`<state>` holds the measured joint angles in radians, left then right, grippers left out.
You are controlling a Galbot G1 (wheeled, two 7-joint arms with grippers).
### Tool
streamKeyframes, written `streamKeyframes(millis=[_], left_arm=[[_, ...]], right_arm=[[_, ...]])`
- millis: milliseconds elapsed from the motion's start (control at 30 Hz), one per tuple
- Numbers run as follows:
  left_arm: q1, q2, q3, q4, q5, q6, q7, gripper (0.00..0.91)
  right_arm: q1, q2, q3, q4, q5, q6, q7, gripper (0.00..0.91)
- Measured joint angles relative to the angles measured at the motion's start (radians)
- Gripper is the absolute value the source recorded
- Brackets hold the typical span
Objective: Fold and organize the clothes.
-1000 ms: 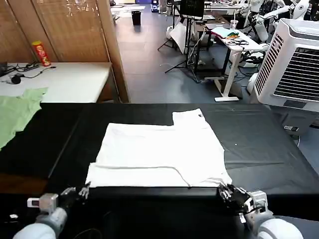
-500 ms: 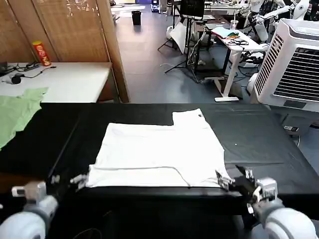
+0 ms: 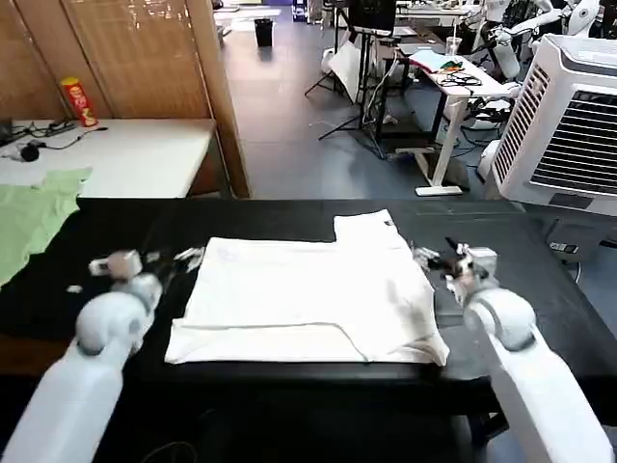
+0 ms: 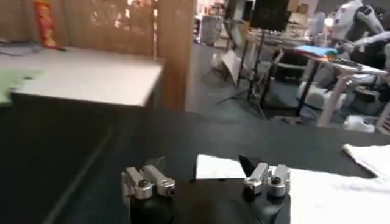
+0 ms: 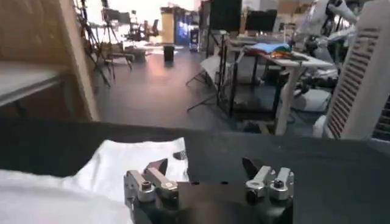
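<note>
White T-shirt (image 3: pixel 308 299) lies flat on black table (image 3: pixel 521 289), centre of the surface, plain side up, partly folded: near hem edge doubled into a long fold line along the front, one sleeve/flap sticking out at the far right corner. No print visible except a small dark one on that flap. Fabric smooth, few creases.

Left gripper (image 3: pixel 183 258) sits at the shirt's far left corner, just beside the edge, fingers spread apart, holding nothing. In left wrist view the left gripper (image 4: pixel 204 179) has both fingers wide apart with the shirt corner (image 4: pixel 219 167) lying just ahead between them, not pinched.

Right gripper (image 3: pixel 431 257) is at the shirt's right edge near the far corner, just beside the cloth, fingers apart, nothing held. In right wrist view the right gripper (image 5: pixel 207 176) is spread, the shirt (image 5: pixel 91 176) lying ahead and off to one finger's side, cloth touching or close under that finger, cannot tell which.

Farther left, pale green garment (image 3: pixel 34 217) lies over the table's far left end. Behind it a white table (image 3: pixel 135 154) with a red-yellow canister (image 3: pixel 79 102). White cooler unit (image 3: pixel 569 116) far right.
</note>
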<state>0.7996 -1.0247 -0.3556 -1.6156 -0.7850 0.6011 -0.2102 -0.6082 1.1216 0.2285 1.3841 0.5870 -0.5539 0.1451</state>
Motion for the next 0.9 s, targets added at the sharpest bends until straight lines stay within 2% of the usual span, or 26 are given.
streamKeyframes(millis=[200, 400, 467, 500, 533, 567, 600, 633, 667, 700, 733, 767, 800, 900], left_arm=[[-0.122, -0.023, 0.077, 0.163, 0.013, 0.022, 0.033, 0.878], [-0.181, -0.039, 0.114, 0.259, 0.028, 0.038, 0.068, 0.878], [-0.192, -0.045, 0.116, 0.281, 0.032, 0.037, 0.075, 0.79], [-0.196, -0.047, 0.117, 0.292, 0.034, 0.035, 0.079, 0.683], [-0.199, -0.049, 0.118, 0.299, 0.036, 0.033, 0.084, 0.644], [-0.202, -0.051, 0.118, 0.309, 0.038, 0.03, 0.09, 0.566], [-0.205, -0.053, 0.118, 0.318, 0.04, 0.028, 0.093, 0.546], [-0.207, -0.056, 0.119, 0.324, 0.042, 0.025, 0.097, 0.439], [-0.21, -0.057, 0.119, 0.332, 0.045, 0.023, 0.101, 0.439], [-0.213, -0.059, 0.119, 0.34, 0.046, 0.021, 0.106, 0.224], [-0.215, -0.06, 0.12, 0.345, 0.046, 0.02, 0.107, 0.166], [-0.216, -0.061, 0.12, 0.35, 0.046, 0.02, 0.11, 0.146], [-0.216, -0.061, 0.121, 0.352, 0.046, 0.02, 0.113, 0.137], [-0.217, -0.061, 0.124, 0.358, 0.049, 0.02, 0.121, 0.098]], right_arm=[[0.091, 0.047, -0.04, -0.149, 0.014, -0.019, -0.006, 0.878], [0.147, 0.084, -0.067, -0.24, 0.011, -0.025, -0.02, 0.878], [0.158, 0.094, -0.073, -0.261, 0.009, -0.029, -0.02, 0.878], [0.162, 0.098, -0.075, -0.27, 0.008, -0.032, -0.02, 0.878], [0.166, 0.103, -0.076, -0.279, 0.007, -0.035, -0.02, 0.878], [0.167, 0.107, -0.077, -0.286, 0.007, -0.037, -0.02, 0.878], [0.168, 0.11, -0.077, -0.293, 0.006, -0.038, -0.02, 0.878], [0.169, 0.113, -0.077, -0.299, 0.004, -0.042, -0.021, 0.848], [0.169, 0.115, -0.077, -0.302, 0.004, -0.045, -0.022, 0.751], [0.169, 0.116, -0.077, -0.304, 0.003, -0.045, -0.024, 0.722], [0.169, 0.118, -0.077, -0.308, -0.001, -0.045, -0.029, 0.692], [0.168, 0.12, -0.077, -0.31, -0.006, -0.044, -0.032, 0.595], [0.168, 0.121, -0.078, -0.313, -0.011, -0.042, -0.035, 0.566], [0.166, 0.125, -0.075, -0.323, -0.022, -0.036, -0.044, 0.254]])
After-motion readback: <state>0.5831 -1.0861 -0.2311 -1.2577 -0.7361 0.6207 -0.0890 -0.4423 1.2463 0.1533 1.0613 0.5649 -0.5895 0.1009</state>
